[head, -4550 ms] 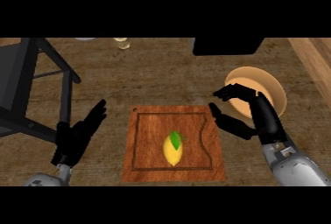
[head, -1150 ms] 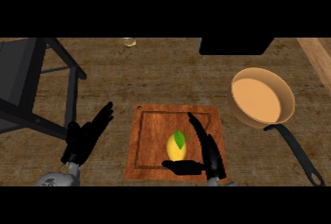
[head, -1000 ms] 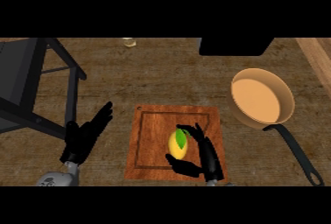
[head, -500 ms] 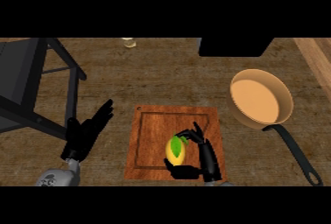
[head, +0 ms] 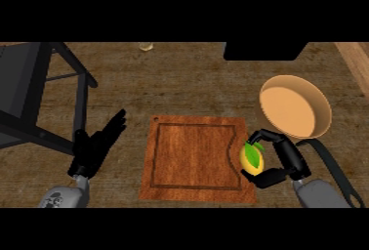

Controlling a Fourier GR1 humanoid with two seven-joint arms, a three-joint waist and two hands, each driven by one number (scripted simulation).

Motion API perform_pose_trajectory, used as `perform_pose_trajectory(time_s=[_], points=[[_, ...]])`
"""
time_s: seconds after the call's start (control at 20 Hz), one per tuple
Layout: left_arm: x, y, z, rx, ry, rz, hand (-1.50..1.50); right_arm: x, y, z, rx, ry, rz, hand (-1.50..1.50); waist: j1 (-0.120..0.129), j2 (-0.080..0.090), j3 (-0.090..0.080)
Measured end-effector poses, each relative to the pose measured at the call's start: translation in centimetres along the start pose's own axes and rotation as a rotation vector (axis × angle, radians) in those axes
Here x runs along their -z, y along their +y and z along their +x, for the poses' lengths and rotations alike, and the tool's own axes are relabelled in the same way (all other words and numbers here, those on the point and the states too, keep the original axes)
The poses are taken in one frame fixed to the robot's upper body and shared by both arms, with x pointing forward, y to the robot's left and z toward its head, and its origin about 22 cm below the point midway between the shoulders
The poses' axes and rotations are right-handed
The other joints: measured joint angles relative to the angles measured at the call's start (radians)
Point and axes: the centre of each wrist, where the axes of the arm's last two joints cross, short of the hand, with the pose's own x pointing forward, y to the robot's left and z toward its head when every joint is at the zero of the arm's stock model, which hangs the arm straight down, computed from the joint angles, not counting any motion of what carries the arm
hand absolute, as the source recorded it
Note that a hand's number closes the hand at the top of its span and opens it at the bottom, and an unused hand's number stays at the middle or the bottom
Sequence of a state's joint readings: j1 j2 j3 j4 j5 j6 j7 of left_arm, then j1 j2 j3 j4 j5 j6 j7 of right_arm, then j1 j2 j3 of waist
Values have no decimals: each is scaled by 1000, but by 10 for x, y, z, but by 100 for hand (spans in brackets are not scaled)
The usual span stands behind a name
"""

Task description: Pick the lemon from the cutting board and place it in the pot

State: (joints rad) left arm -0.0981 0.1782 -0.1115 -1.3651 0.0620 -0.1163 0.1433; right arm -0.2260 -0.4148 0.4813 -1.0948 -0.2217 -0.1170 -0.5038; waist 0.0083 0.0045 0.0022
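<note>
No brand, label or writing is showing anywhere on the counter (head: 187, 83) or the things on it. The right hand (head: 282, 162) is curling its fingers and thumb around the lemon (head: 252, 158), a yellow fruit with a green patch, and is holding it over the right edge of the cutting board (head: 194, 156), just beside the pan (head: 294, 105) (the only pot-like vessel in view, tan inside, its dark handle running down toward the lower right). The lemon is sitting between the board and the pan's rim, not yet over the pan. Half a second ago the same hand was closing on the lemon at the middle of the board; now the board's surface is lying bare and the hand with the fruit is showing further right, nearer the pan. The left hand (head: 97, 144) is resting open to the left of the board, fingers straight and pointing up, unchanged from the earlier views. A dark chair-like frame (head: 43, 88) is filling the upper left corner, and a black block (head: 263, 50) is sitting at the top edge.
</note>
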Motion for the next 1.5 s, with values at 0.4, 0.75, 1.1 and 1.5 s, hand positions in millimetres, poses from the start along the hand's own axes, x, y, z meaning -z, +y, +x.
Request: perform_pose_trajectory(time_s=[0.4, 0.75, 1.1, 1.5], points=[[-1, -1, 0, -2, -10, -10, 0, -25, -180, 38, -76, -110, 166, 150, 12, 15, 6], [2, -5, 3, 9, -18, -31, 0, -48, -280, 94, -254, -124, 79, 150, 37, 21, 8], [5, -8, 3, 10, -20, -49, 0, -52, -320, 132, -413, -169, 25, 150, 51, 19, 6], [11, -14, 8, 18, -16, -56, 0, -23, -331, 171, -534, -224, 67, 150, 55, 14, 2]])
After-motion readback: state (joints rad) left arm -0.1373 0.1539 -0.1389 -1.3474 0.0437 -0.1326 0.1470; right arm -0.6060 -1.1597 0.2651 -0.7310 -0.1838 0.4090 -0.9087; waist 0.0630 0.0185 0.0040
